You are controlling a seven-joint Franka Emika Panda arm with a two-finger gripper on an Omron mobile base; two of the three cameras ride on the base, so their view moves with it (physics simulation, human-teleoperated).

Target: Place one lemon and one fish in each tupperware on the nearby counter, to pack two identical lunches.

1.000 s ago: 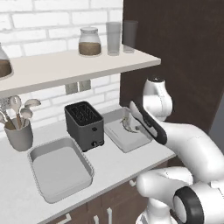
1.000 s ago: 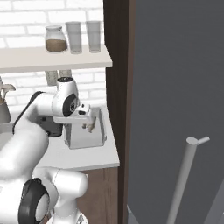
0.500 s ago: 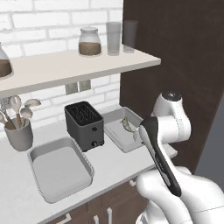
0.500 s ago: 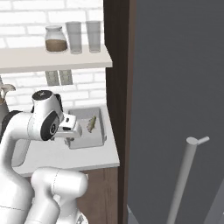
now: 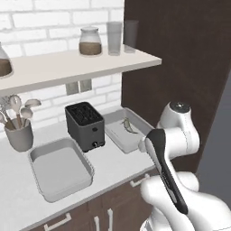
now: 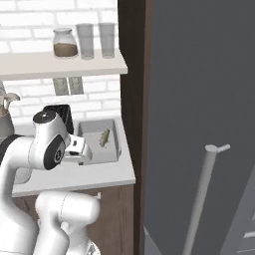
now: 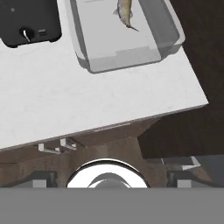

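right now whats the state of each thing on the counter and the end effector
right tray: one fish lying inside, no lemon
left tray: empty
toaster: upright between the trays, slots empty
utensil pot: upright, spoons standing in it
end effector: open, holding nothing, hanging out past the counter edge

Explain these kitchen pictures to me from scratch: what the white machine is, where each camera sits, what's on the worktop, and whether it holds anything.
The white machine is a robot arm on a driving base, in a computer-drawn kitchen. Two cameras ride on the base behind the arm, left and right; a third sits on its hand, looking down. On the white counter stand a black toaster, a cup of utensils and two grey trays: the near one is empty, the far one has a fish in it. The gripper is open and holds nothing.
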